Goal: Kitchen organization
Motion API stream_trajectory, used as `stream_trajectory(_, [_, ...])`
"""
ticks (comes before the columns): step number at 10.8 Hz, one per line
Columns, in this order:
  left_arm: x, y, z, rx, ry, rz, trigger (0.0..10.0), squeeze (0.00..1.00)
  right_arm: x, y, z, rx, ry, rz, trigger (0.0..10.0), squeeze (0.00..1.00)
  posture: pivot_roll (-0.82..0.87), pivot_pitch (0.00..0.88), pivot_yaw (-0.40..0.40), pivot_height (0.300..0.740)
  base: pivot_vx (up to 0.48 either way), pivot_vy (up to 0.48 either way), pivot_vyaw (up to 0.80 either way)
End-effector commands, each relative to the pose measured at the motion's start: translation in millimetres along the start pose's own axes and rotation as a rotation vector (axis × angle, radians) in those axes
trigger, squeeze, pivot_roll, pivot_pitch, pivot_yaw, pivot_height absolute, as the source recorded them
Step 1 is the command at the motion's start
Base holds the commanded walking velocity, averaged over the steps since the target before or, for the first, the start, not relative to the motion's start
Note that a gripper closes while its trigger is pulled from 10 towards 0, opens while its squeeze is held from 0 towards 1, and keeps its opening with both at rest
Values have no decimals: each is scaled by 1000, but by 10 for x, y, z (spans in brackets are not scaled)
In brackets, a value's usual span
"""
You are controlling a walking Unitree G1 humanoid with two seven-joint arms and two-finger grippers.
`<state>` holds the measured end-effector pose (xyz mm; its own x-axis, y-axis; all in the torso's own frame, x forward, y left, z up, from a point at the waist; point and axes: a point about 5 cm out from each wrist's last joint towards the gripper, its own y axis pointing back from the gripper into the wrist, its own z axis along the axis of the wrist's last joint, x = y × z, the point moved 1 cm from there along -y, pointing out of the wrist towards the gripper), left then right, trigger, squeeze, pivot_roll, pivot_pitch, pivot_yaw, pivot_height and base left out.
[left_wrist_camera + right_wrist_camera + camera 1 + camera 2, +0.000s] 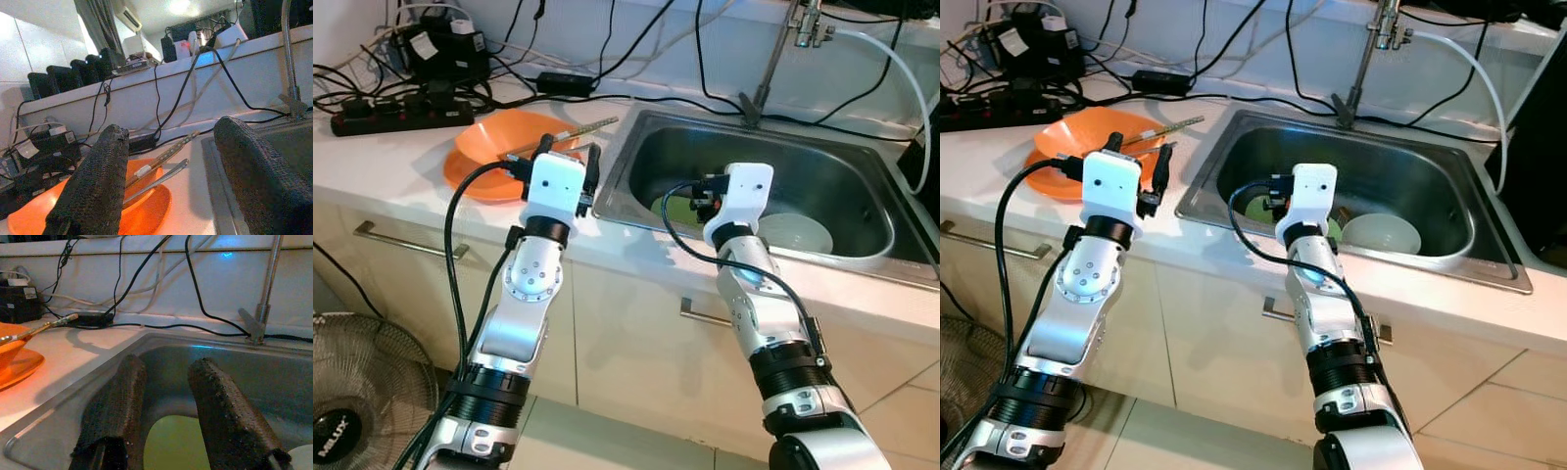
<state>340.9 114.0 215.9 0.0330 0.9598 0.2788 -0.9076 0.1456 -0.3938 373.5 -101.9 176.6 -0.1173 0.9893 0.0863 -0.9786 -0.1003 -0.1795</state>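
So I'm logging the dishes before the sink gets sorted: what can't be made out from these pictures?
- Green dish in the sink: mostly hidden behind the right claw in both eye views; cut off by the edge in the right wrist view.
- White bowl: its contents can't be seen.
- Orange plate: its near part is covered by the left claw.
- Tap: top cut off.

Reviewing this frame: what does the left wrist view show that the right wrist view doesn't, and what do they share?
Left wrist view: the open left gripper above the counter, and dark boxes on the ledge. Right wrist view: the open right gripper over the sink basin, a green dish below it. Both: the orange bowl, the utensils resting in it, black cables and the faucet.
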Motion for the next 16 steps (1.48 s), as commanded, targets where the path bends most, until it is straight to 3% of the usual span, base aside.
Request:
stream_trajectory(1, [-32,-17,14,2,1,-16,10000,0,-23,-17,10,5,-12,-12,10000,0,141,35,-62,740,0,0,0])
stream_trajectory(4, [-7,-5,3,10,17,-18,10000,0,-17,-9,-11,10,-5,-11,10000,0,144,34,-60,740,0,0,437])
stream_trajectory(9, [-30,-20,-17,21,28,-22,10000,0,-4,-19,-2,3,-8,-11,10000,0,143,4,-53,740,0,0,0])
stream_trajectory(16, [-29,-32,-13,24,26,-22,10000,0,1,-17,2,-1,-7,-11,10000,0,144,17,-53,740,246,0,121])
